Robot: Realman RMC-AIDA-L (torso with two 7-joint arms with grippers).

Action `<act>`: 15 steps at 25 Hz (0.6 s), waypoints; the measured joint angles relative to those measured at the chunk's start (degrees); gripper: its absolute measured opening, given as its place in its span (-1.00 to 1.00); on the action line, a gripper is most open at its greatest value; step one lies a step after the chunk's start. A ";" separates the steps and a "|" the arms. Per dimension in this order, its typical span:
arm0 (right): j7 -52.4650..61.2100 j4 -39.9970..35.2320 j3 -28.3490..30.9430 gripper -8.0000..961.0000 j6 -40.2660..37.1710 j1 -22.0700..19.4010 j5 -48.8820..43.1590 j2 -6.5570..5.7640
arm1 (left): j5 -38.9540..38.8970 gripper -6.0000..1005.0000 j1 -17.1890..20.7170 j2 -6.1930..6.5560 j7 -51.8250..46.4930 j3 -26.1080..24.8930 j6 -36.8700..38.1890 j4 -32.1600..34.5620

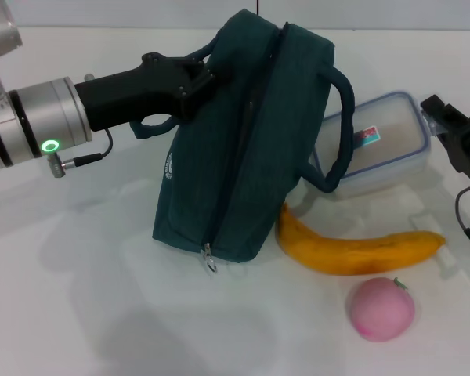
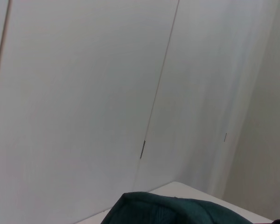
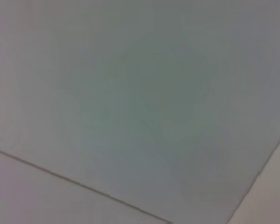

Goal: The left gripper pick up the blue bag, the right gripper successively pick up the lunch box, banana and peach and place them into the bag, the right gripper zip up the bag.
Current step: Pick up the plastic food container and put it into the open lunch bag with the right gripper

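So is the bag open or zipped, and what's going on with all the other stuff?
blue bag: unzipped, tilted, held up by one handle.
left gripper: shut on the bag's handle.
right gripper: at the table's right edge, holding the lunch box.
lunch box: lid on, held by the right gripper, to the right of the bag.
banana: unpeeled, lying on the table beside the bag.
peach: whole, resting on the table near the banana.

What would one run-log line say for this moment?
left hand: gripping dark teal fabric bag, zipper open | right hand: gripping clear lunch box | banana, peach: on table
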 joint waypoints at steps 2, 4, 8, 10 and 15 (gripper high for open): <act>-0.02 -1.13 -0.61 -0.68 -0.10 0.17 -0.14 0.00 | -0.20 -0.92 0.08 0.00 0.00 0.02 0.00 0.00; -0.06 -2.70 -1.25 -0.73 -0.43 0.18 -0.65 0.00 | -0.70 -0.92 0.24 -0.02 0.00 0.16 0.04 0.00; -0.35 -6.42 -1.91 -0.79 -3.31 0.16 -3.29 -0.02 | -1.93 -0.92 0.71 -0.07 0.06 0.24 0.38 0.00; -0.52 -7.47 -2.49 -0.79 -4.28 0.23 -3.70 -0.12 | -2.54 -0.92 0.97 -0.08 0.14 0.29 0.53 0.00; -0.21 -12.00 -5.69 -0.79 -8.11 0.41 -3.97 -0.49 | -2.85 -0.92 1.19 -0.09 0.17 0.32 1.38 0.00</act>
